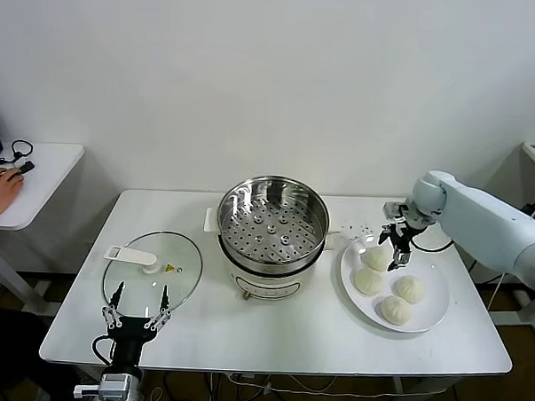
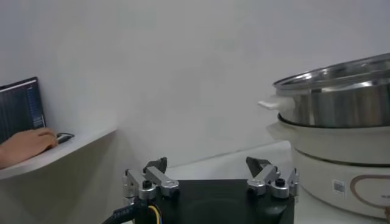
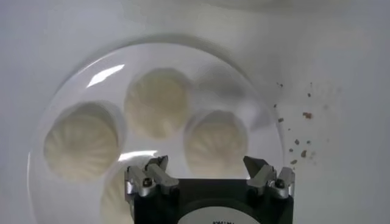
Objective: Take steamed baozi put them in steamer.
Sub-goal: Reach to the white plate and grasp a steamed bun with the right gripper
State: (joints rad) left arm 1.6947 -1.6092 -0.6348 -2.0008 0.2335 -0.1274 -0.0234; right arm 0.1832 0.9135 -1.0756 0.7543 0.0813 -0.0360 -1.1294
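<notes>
At the table's (image 1: 270,343) front left corner we see the left hand (image 1: 137,308) idle, fingers spread wide and gripping nothing, just in front of the glass lid (image 1: 153,268); the steamer (image 1: 272,227) stands near the table's middle toward the back edge, its perforated tray bare; toward the right edge a white plate (image 1: 433,305) carries 4 steamed baozi (image 1: 396,309); the right hand (image 1: 399,244) hangs over the rearmost bun, fingers fully apart, holding nothing.
</notes>
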